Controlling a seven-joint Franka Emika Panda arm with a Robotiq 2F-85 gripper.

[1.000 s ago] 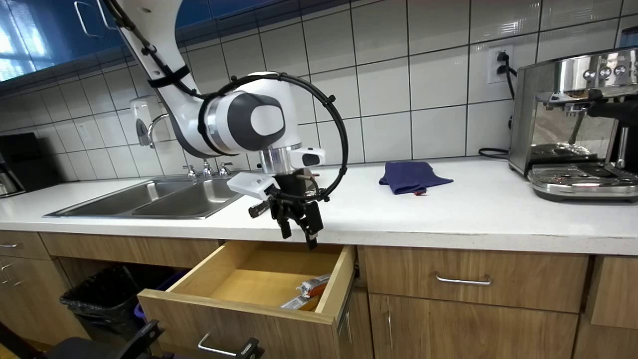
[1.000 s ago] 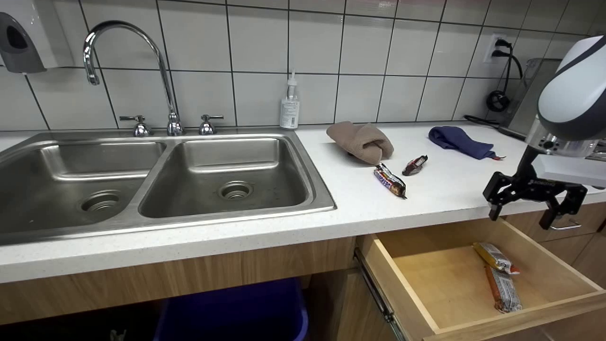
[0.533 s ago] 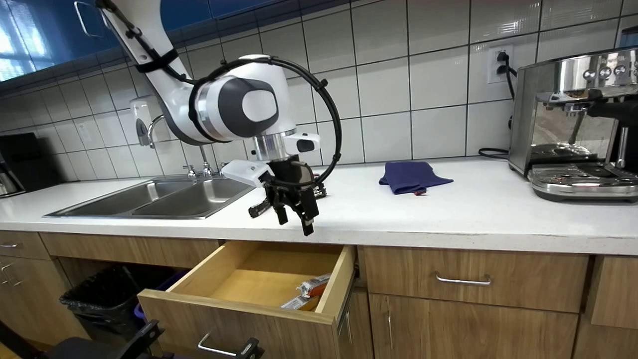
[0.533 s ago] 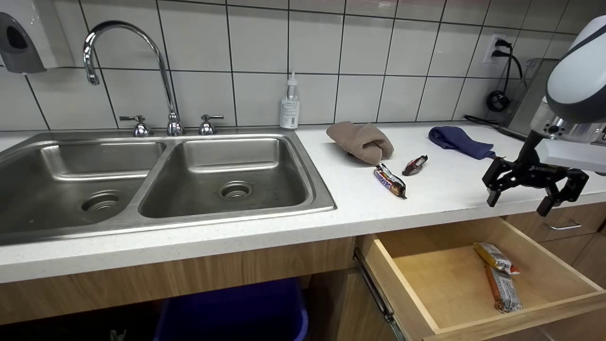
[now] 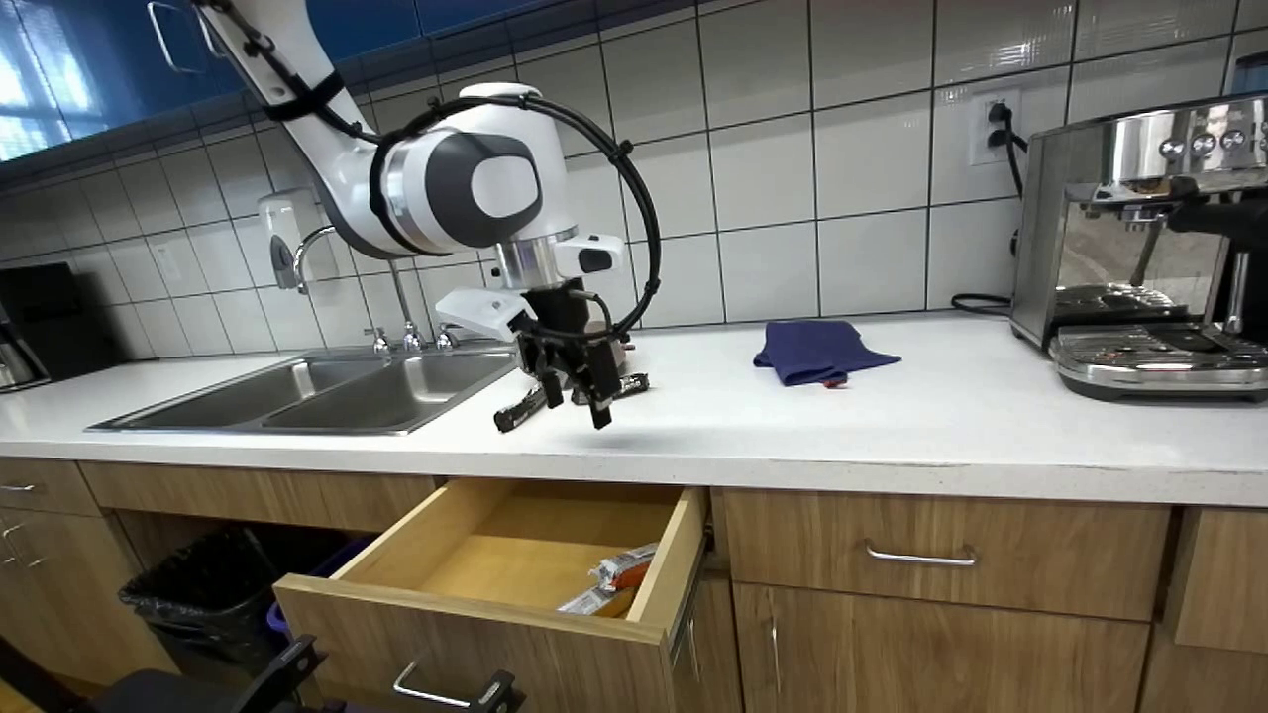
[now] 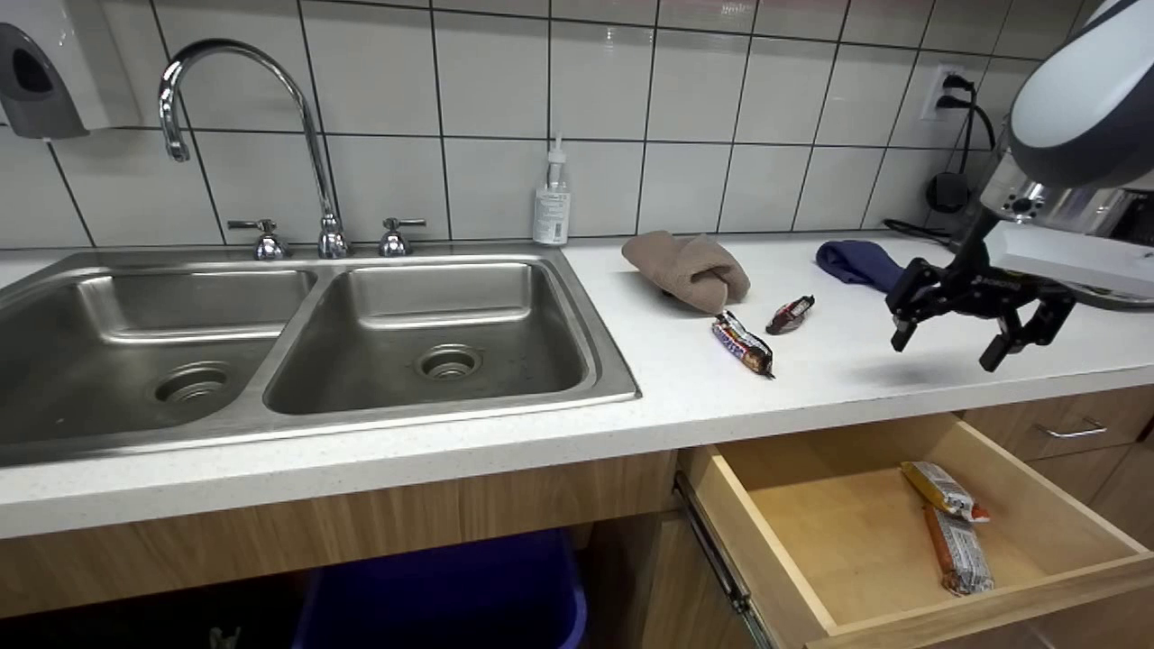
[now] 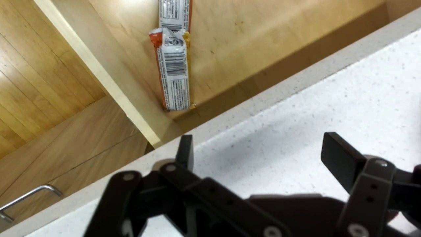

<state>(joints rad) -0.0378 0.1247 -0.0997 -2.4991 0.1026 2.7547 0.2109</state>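
Black gripper [image 6: 944, 351] hangs over the white counter [image 6: 676, 379] near its front edge, fingers [image 7: 186, 149] released and spread wide. In an exterior view, a long bar [image 6: 743, 344] and a short bar [image 6: 791, 315] lie near a brown cloth [image 6: 690, 270]; a blue cloth [image 6: 852, 261] shows behind the gripper. Below the counter, the open drawer [image 6: 829, 518] holds a yellow bar [image 6: 942, 491] and an orange bar [image 6: 960, 550], ends touching.

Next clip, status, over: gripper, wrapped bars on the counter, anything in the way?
Gripper open, empty, above counter. Longer wrapped bar and shorter wrapped bar lie apart from it. Brown cloth close by; no obstruction seen between bars and gripper.
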